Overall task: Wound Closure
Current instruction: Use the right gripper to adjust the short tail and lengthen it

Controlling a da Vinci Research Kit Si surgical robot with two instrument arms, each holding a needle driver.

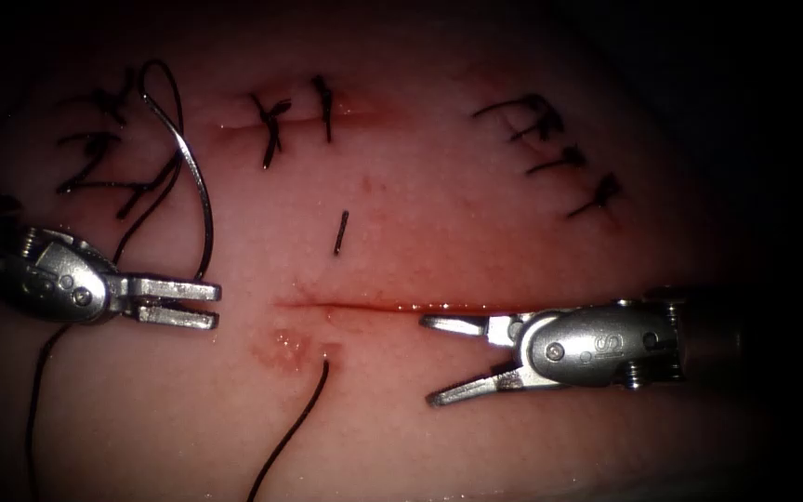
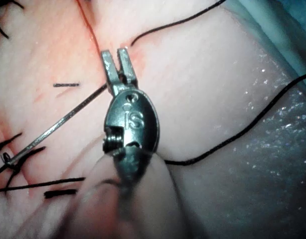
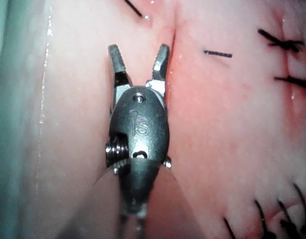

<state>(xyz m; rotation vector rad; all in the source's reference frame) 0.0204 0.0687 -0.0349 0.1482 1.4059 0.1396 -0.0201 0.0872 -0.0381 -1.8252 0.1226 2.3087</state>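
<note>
Right claw (image 3: pixel 139 62) agape, empty, above tissue (image 3: pixel 228 129)

My left tool (image 1: pixel 214 305) lies level at the frame's left, jaws slightly parted, tips pointing right. My right tool (image 1: pixel 427 360) enters from the right, lower centre, jaws spread wide, pointing left, gripping nothing.

Endoscope looks down from above-front; each wrist camera looks closely along its shaft (all share the cut (image 1: pixel 374 305)).
</note>
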